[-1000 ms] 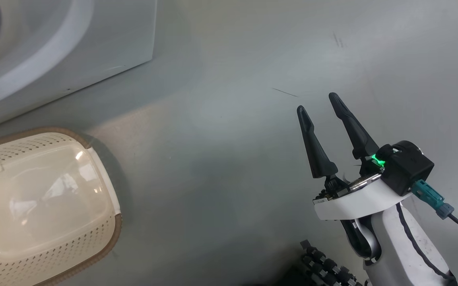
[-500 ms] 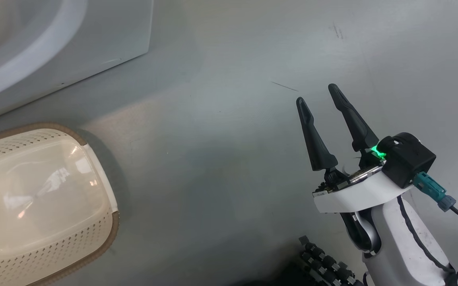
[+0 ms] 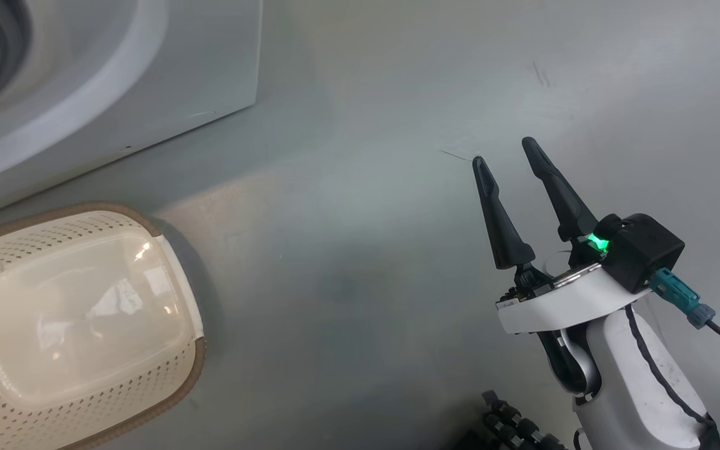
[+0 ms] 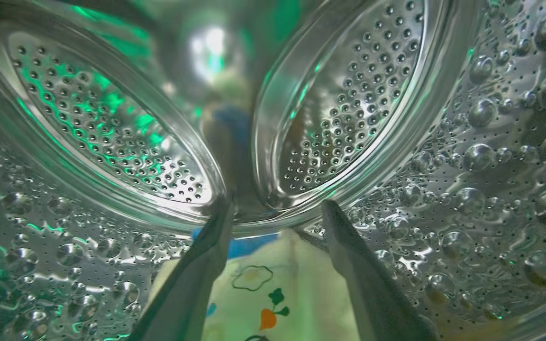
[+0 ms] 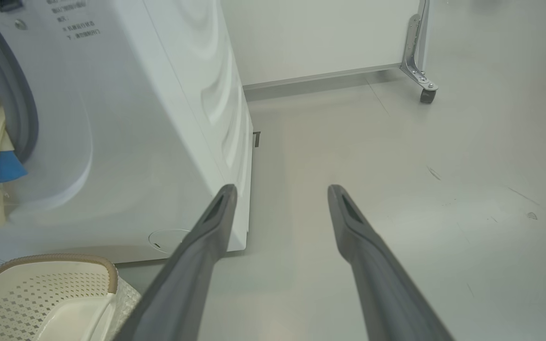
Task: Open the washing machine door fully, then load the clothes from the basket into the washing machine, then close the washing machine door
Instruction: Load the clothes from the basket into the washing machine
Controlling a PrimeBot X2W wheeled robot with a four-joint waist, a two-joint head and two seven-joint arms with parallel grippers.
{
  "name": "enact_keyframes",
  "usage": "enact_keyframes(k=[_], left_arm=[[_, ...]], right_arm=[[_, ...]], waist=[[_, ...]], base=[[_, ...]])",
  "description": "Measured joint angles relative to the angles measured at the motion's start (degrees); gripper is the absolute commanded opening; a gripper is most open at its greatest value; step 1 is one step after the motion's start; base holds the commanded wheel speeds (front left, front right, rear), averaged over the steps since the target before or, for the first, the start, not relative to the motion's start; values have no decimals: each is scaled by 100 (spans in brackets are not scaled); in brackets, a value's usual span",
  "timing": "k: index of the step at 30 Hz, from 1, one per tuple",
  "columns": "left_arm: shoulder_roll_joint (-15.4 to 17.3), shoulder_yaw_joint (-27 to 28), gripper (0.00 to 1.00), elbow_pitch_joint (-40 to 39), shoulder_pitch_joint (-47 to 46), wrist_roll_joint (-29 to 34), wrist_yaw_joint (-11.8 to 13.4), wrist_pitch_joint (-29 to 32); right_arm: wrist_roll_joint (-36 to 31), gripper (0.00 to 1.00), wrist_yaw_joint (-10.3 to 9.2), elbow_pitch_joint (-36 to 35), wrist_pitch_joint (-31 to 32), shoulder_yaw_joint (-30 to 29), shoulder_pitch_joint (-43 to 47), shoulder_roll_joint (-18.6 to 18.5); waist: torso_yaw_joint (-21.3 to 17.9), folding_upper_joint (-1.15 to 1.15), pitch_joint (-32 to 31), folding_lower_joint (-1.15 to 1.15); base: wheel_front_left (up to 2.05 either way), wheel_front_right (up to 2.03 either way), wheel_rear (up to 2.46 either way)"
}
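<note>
The pale grey floor (image 3: 360, 250) is smooth, with a few dark scuff marks (image 3: 541, 75). On it stand 1 white washing machine (image 5: 168, 142) and, just in front of it, 1 cream basket (image 3: 85, 325). Farther off rests 1 small caster wheel (image 5: 427, 95).

Basket (image 3: 116, 390) cropped by the left edge, washing machine (image 3: 197, 69) cut off at top left, back of the drum (image 4: 211, 52) blurred.

Grey floor (image 3: 360, 250) w/ dark scuff (image 3: 541, 75); white panel (image 5: 320, 38), metal bracket (image 5: 415, 52), black caster (image 5: 426, 96).
</note>
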Motion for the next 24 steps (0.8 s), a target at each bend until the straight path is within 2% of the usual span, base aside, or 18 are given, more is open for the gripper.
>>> enact_keyframes(k=[5, 13, 24], left_arm=[[-81, 82, 100, 100, 489, -36, 0, -491], [-461, 71, 100, 120, 1433, -94, -124, -1361], [-1074, -87, 100, -301, 2932, -73, -151, -1445]], right_arm=[[0, 100, 0, 82, 0, -89, 1, 0], [-2, 100, 0, 238, 0, -313, 33, -23], [-58, 100, 0, 400, 0, -501, 323, -86]], waist=[[89, 0, -225, 0], [263, 0, -696, 0], [626, 0, -1394, 0]], base=[[0, 0, 0], [0, 0, 0], [0, 0, 0]])
